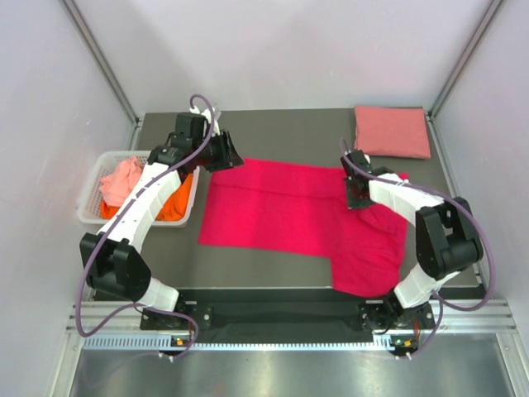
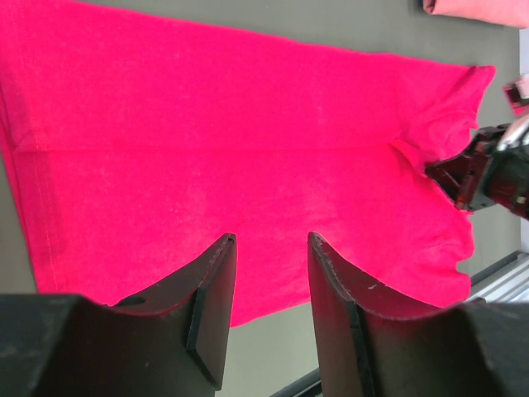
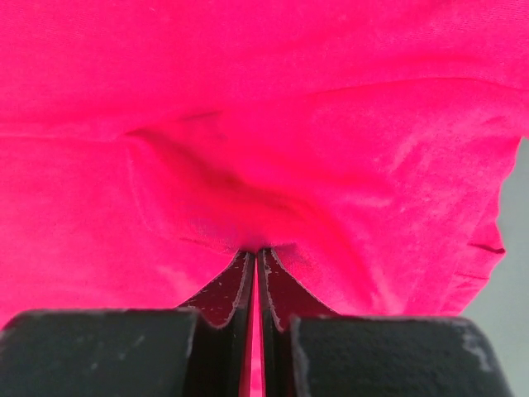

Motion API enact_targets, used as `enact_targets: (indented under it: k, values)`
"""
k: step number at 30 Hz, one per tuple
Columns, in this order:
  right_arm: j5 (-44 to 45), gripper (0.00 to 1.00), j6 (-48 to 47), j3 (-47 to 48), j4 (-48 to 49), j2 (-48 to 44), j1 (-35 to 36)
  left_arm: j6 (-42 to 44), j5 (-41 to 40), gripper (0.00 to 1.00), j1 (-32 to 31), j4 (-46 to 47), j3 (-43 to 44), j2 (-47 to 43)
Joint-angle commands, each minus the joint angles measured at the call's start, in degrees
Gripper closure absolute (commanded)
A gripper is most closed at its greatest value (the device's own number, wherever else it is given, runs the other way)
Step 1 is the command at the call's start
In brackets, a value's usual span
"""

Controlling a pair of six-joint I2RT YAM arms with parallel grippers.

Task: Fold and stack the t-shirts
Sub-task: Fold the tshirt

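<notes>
A bright magenta-red t-shirt [image 1: 281,215] lies spread over the middle of the dark table, one part reaching toward the front right. My right gripper [image 1: 355,198] is down on its right side. In the right wrist view this gripper [image 3: 255,252] is shut on a pinched ridge of the red cloth [image 3: 264,107]. My left gripper [image 1: 230,157] hangs open over the shirt's far left corner, and nothing lies between its fingers [image 2: 269,248] above the cloth [image 2: 231,141]. A folded salmon pink t-shirt [image 1: 393,131] lies at the back right. Pale coral [image 1: 122,178] and orange [image 1: 175,207] t-shirts sit crumpled in the basket.
A white slotted basket [image 1: 89,211] stands off the table's left edge beside the left arm. Slanted metal frame posts rise at both back corners. A metal rail [image 1: 289,318] runs along the front edge between the arm bases.
</notes>
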Motion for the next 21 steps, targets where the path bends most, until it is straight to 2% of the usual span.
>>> enact_targets:
  k: [1, 10, 21]
  values:
    - [-5.3, 1.00, 0.9, 2.7, -1.5, -4.7, -1.9, 0.9, -0.1, 0.55, 0.0, 1.4, 0.3, -0.6]
    - [-15.3, 1.00, 2.4, 0.2, 0.0, -5.0, -6.1, -0.1, 2.8, 0.54, -0.3, 1.4, -1.0, 0.9]
    - [-27.3, 1.00, 6.4, -2.2, 4.1, -5.1, -8.9, -5.2, 6.4, 0.53, -2.8, 8.4, -7.9, 1.1]
